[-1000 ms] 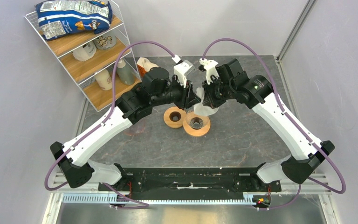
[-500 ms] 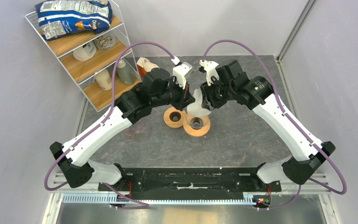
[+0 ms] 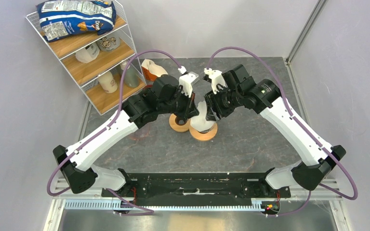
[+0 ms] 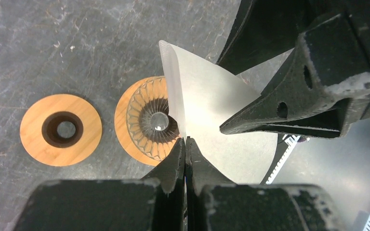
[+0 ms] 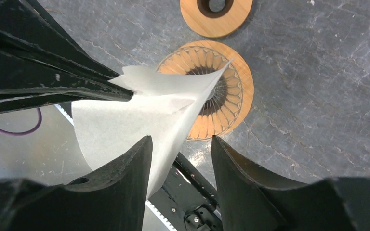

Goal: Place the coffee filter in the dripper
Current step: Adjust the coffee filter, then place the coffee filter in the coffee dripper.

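grey stone table (image 3: 250,144) bears dripper (image 4: 142,130) and wooden ring (image 4: 60,130) (side by side).

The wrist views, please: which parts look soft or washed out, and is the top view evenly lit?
Left wrist: the left end effector is blurred up close, the coffee filter bright and nearly featureless, the dripper sharp. Right wrist: the right end effector is soft and dark, the table crisp. Top external: even light, no glare.

Probably lab test booth: plain grey walls (image 3: 14,120), slate tabletop (image 3: 250,144), staged wire shelf (image 3: 84,69) with snacks (image 3: 74,17).
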{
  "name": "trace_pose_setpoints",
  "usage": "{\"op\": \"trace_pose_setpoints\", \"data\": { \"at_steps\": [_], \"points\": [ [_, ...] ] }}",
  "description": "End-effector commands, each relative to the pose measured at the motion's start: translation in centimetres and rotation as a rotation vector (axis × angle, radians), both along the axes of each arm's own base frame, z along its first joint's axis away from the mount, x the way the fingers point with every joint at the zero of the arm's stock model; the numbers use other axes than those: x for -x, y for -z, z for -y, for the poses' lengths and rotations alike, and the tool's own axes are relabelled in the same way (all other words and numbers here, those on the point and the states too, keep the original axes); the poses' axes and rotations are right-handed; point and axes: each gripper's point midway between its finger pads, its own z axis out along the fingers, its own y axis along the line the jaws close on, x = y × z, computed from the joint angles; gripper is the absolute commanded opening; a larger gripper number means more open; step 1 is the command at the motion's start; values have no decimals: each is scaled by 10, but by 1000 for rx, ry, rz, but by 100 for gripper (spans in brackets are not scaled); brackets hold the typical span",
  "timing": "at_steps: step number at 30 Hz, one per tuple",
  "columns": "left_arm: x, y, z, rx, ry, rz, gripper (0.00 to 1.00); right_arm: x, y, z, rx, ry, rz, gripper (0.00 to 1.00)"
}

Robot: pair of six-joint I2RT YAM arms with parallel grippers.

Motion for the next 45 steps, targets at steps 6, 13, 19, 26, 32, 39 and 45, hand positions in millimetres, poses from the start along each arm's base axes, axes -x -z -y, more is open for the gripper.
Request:
{"op": "trace_pose_setpoints", "data": {
  "at_steps": [6,13,19,26,32,39,45],
  "points": [
    [-7,28,4,-34,-64,-108,2,-10,27,-3,39,-7,2,64],
    [-19,50,3,-55,-97,-169,20,-17,33,7,90,35,26,68],
    [-21,46,8,-40,-75,-179,40,-18,27,9,83,21,65,77],
    [-16,34,10,2,-52,-175,52,-8,-13,-1,-49,-95,195,77],
    [-17,27,3,8,-74,-157,53,1,-47,-8,-165,-157,304,67],
    [-22,18,-12,49,-115,-179,54,6,-39,-14,-187,-184,294,30],
    [-29,14,-21,97,-145,-205,55,-6,-4,-15,-51,-216,265,21]
  ]
}}
